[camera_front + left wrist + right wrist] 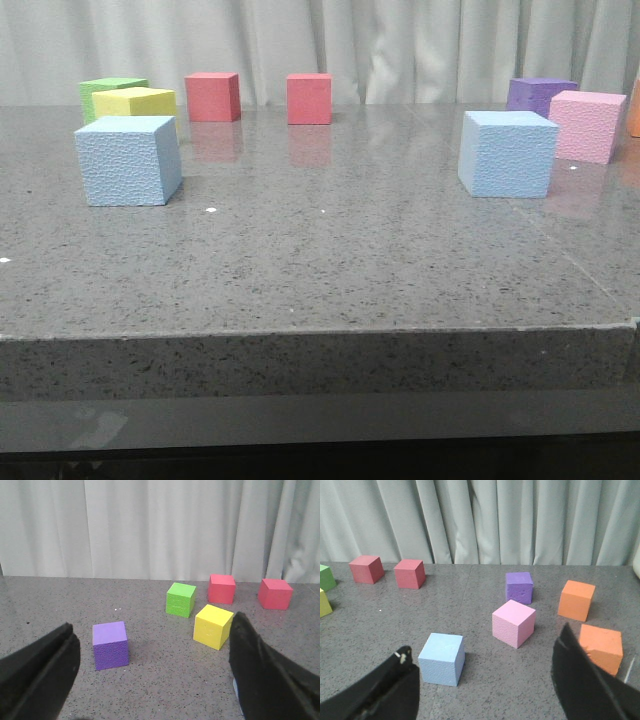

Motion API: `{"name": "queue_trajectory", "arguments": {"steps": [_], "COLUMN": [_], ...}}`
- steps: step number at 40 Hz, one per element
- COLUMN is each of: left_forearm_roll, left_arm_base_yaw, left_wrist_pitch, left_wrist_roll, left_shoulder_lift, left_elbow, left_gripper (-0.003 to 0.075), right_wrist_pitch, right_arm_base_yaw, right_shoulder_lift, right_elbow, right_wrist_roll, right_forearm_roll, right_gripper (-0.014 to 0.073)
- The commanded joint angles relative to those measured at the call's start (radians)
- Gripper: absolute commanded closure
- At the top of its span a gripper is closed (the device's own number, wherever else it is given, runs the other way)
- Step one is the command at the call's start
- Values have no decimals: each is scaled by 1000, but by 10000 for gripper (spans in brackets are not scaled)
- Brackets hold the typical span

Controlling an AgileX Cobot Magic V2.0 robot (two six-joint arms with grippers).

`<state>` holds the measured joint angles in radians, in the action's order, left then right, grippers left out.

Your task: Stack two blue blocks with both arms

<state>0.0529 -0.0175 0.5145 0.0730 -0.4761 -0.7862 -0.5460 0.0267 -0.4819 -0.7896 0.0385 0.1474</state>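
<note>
Two light blue blocks stand apart on the grey table: one at the left (pixel 128 160), one at the right (pixel 507 153). Neither gripper shows in the front view. My right gripper (pixel 482 680) is open and empty. The right blue block (pixel 442 658) stands on the table a little ahead of it, close to one finger (pixel 385 690). My left gripper (pixel 152 680) is open and empty above bare table. Only a pale blue sliver (pixel 236 691) shows beside one of its fingers (pixel 265 680), apparently the left blue block, mostly hidden.
A yellow cube (pixel 135 101) and a green cube (pixel 110 90) stand behind the left blue block. Two red cubes (pixel 212 96) (pixel 309 98) stand at the back. Pink (pixel 587 125) and purple (pixel 540 95) cubes stand behind the right blue block. Two orange cubes (pixel 576 600) (pixel 601 648) and another purple cube (pixel 110 645) are nearby.
</note>
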Motion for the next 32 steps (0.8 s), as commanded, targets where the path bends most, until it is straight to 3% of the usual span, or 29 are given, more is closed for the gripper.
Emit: {"name": "queue_trajectory", "arguments": {"steps": [1, 12, 23, 32], "left_forearm_roll": [1, 1, 1, 1], "left_arm_base_yaw": [0, 0, 0, 0], "left_wrist_pitch": [-83, -83, -83, -83], "left_wrist_roll": [6, 6, 6, 6], "left_shoulder_lift": [-13, -13, -13, -13], "left_elbow": [-32, -32, -32, -32], "left_gripper": [122, 122, 122, 122], "right_wrist_pitch": [9, -354, -481, -579], "right_arm_base_yaw": [0, 19, 147, 233], "right_shoulder_lift": [-71, -398, -721, -955], "right_elbow": [-77, -339, -567, -775], "right_wrist_roll": [5, 14, 34, -183], "right_forearm_roll": [28, 47, 36, -174], "right_gripper": [32, 32, 32, 32]}}
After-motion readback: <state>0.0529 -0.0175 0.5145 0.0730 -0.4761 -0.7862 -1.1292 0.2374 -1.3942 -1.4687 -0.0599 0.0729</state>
